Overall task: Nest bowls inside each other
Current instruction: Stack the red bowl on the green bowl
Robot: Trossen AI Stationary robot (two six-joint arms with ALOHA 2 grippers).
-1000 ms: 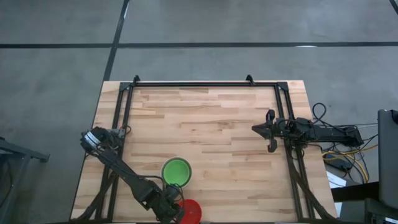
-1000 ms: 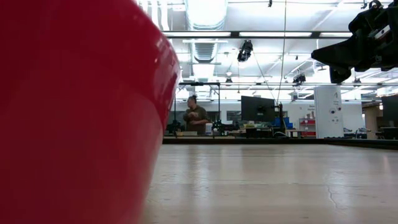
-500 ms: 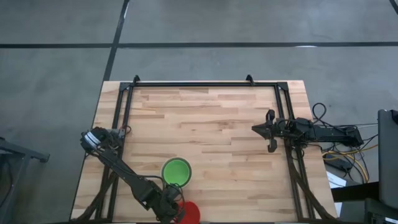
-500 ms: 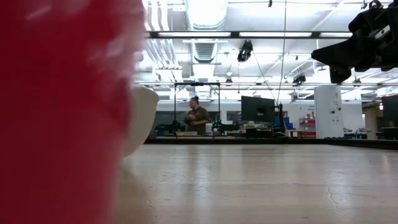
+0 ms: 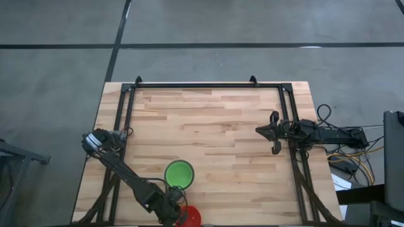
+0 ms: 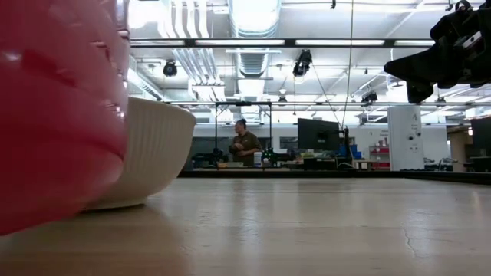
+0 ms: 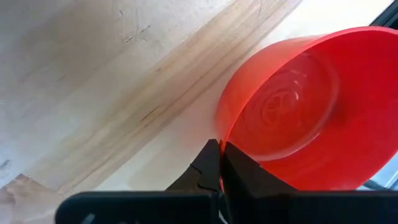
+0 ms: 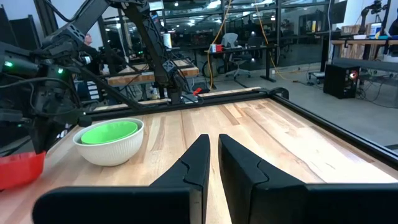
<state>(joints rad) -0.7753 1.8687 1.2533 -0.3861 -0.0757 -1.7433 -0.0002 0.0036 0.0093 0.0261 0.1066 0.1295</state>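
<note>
A red bowl (image 5: pixel 191 218) is at the table's near edge, tipped so its hollow faces my left wrist camera (image 7: pixel 298 112). My left gripper (image 5: pixel 178 216) is shut on it. Just beyond it a white bowl (image 6: pixel 149 153) stands on its base on the table, with a green bowl (image 5: pixel 179 173) nested inside. My right gripper (image 5: pixel 257 131) hovers by the right edge, pointing level across the table, shut with nothing in it (image 8: pixel 213 146). My left gripper pinches the red bowl's rim (image 7: pixel 219 144) between its two fingers, one finger inside the bowl and one outside. The fingers slant down from the table's left side. The bowl is tipped up on its side; whether any part of it rests on the table does not show.
A black metal frame (image 5: pixel 208 84) runs along the table's far, left and right sides. The wide wooden top between the bowls and my right arm is bare (image 5: pixel 221 126). Cables (image 5: pixel 353 157) lie past the right edge. A person stands far off in the room (image 6: pixel 242 144).
The red bowl has tipped up and shifted toward the table's near-left, so it looks smaller from above. In the low view it has uncovered the white bowl behind it. Both arms have kept their places.
</note>
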